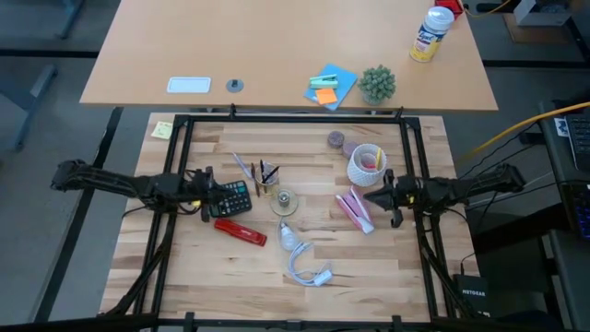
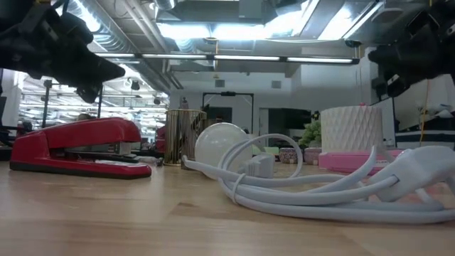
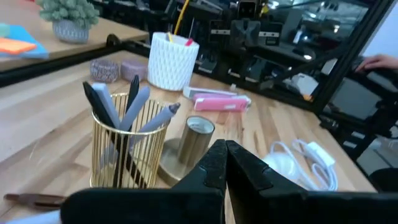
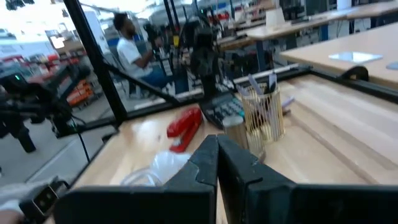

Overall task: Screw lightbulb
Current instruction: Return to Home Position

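Observation:
The small frosted-white lightbulb (image 1: 288, 236) lies on its side on the wooden table, beside the white looped cable (image 1: 309, 267). It also shows in the low view (image 2: 219, 146) and in the left wrist view (image 3: 280, 167). A brass socket on a round base (image 1: 284, 202) stands upright just beyond it, also seen in the left wrist view (image 3: 196, 142). My left gripper (image 1: 208, 191) hovers shut and empty over the calculator (image 1: 232, 196), left of the socket. My right gripper (image 1: 376, 195) hovers shut and empty to the right of the socket, near the pink stapler (image 1: 355, 211).
A red stapler (image 1: 241, 231) lies left of the bulb. A gold wire pen holder (image 1: 265, 180) stands behind the socket. A white ribbed cup (image 1: 367, 164) stands at the right rear. A black frame (image 1: 295, 117) borders the table. A person (image 4: 134, 50) sits beyond the table.

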`<state>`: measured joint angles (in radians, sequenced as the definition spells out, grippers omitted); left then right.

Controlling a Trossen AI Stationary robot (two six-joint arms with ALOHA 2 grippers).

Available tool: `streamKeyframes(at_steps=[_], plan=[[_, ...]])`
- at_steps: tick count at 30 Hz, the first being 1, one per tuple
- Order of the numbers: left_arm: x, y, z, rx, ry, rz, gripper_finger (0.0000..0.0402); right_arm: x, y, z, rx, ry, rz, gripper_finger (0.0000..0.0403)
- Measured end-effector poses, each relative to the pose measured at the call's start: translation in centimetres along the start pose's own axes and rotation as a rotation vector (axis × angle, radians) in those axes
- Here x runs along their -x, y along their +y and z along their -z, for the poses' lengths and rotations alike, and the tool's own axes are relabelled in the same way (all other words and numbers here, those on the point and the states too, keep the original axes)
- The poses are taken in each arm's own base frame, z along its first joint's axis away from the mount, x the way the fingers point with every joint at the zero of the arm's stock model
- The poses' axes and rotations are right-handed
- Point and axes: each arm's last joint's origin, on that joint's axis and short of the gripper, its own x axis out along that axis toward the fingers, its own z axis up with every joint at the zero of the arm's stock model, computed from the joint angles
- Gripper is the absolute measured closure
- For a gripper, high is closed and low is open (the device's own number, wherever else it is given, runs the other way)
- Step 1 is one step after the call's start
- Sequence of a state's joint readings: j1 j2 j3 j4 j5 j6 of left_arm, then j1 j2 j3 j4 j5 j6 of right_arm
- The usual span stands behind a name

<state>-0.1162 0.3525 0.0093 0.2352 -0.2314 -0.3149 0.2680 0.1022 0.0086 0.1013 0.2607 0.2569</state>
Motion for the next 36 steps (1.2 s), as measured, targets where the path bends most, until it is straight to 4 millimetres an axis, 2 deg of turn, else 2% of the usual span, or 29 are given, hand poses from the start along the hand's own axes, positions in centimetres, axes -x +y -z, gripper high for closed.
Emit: streamKeyframes(at_steps=[8, 12, 26, 36], plan=[[0.5, 0.2, 0.1, -0.001, 0.006, -0.002, 0.0402, 0.7, 0.0, -0.9, -0.028, -0.102, -0.027, 0.0395], [0.9, 0.4, 0.4, -0.008, 0.034, -0.012, 0.0402, 0.7, 0.0, -0.8, -0.026, -0.095, -0.029, 0.0395], [2.3, 0.2, -1.2, 0.038, -0.153, 0.048, 0.0402, 0.6, 0.0, -0.4, -0.015, -0.054, -0.024, 0.0395], [2.2, 0.2, -1.1, 0.037, -0.147, 0.046, 0.0402, 0.6, 0.0, -0.4, -0.015, -0.053, -0.023, 0.0395]])
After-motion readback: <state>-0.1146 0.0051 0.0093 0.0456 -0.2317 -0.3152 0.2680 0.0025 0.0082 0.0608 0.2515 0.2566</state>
